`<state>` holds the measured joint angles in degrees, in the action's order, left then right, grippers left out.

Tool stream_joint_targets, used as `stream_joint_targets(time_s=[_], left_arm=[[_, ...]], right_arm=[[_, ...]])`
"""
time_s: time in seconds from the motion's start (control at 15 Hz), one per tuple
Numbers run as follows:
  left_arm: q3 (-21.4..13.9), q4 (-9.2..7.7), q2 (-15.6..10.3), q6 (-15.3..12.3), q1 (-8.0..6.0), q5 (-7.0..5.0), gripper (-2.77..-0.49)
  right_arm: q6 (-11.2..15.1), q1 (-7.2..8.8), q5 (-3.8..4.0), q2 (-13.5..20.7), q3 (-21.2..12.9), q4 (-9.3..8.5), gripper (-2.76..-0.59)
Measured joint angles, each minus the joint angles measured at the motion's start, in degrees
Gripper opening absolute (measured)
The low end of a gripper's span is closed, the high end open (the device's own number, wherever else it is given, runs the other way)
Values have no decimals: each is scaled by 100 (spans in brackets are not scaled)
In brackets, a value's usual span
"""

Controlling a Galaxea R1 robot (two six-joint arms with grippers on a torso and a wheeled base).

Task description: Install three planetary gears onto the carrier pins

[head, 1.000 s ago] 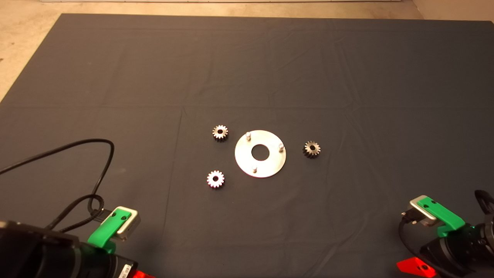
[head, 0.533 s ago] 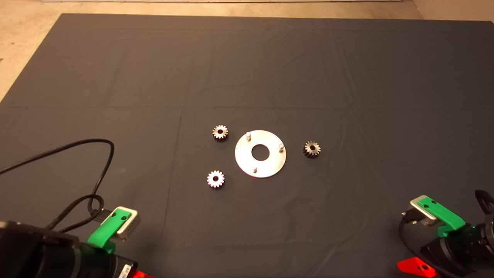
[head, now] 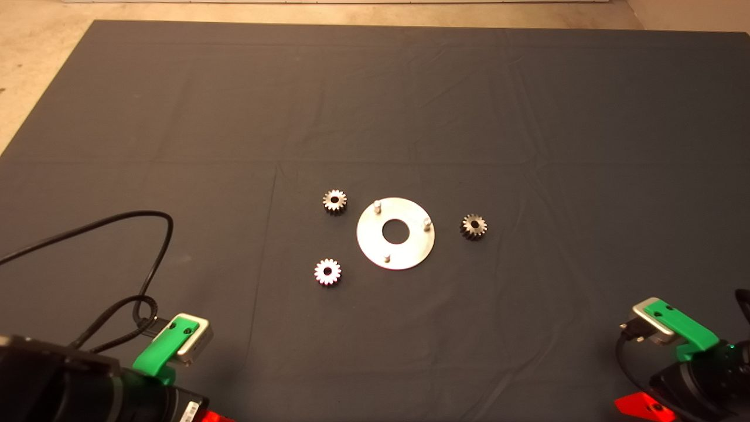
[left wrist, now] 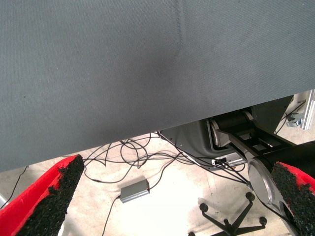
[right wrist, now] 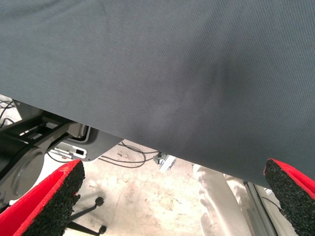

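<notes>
A shiny round disc (head: 395, 249) with a central hole lies mid-mat in the head view, with three carrier pins (head: 378, 206) (head: 427, 222) (head: 387, 257) standing bare on it. Three planetary gears lie flat on the mat beside it: one at the disc's upper left (head: 334, 201), one at its lower left (head: 327, 272), one at its right (head: 473, 225). My left gripper (left wrist: 167, 196) waits open and empty at the mat's lower left. My right gripper (right wrist: 172, 196) waits open and empty at the lower right. Both are far from the gears.
A black cable (head: 146, 258) loops over the mat at the left, near my left arm. The wrist views look past the mat's near edge at the floor, with cables (left wrist: 123, 157), a small grey box (left wrist: 134, 190) and a chair base (left wrist: 231, 221).
My right gripper has shifted a little down and to the right in the head view. The gears, disc and left arm have not moved.
</notes>
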<state>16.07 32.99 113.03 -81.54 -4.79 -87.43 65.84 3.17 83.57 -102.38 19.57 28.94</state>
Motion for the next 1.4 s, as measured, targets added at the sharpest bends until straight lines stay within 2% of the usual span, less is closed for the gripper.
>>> stream_joint_targets(time_s=[0.13,0.2,0.4,0.53,0.8,1.07,1.13,1.33,1.4], left_arm=[[0,1,12,-13,0,0,-50],[0,2,12,-13,-2,0,-50],[0,2,12,-17,0,0,-50],[0,2,12,-28,-2,-2,-50],[0,2,30,-76,-2,-2,-50],[0,4,99,-140,-1,1,-50],[0,3,124,-143,0,0,-50],[0,5,166,-170,0,-5,-50],[0,5,188,-181,0,0,-50]], right_arm=[[0,20,-20,-66,0,5,-63],[-2,111,-35,-126,0,15,-63],[0,441,-18,-473,0,57,-63],[0,521,-16,-869,103,59,-63],[6,616,-5,-1632,631,63,-63],[4,1008,7,-1979,1310,71,-63],[4,1057,6,-2097,1459,74,-63],[-41,1128,-5,-2565,1872,74,-63],[-49,1145,-30,-2660,1937,74,-63]])
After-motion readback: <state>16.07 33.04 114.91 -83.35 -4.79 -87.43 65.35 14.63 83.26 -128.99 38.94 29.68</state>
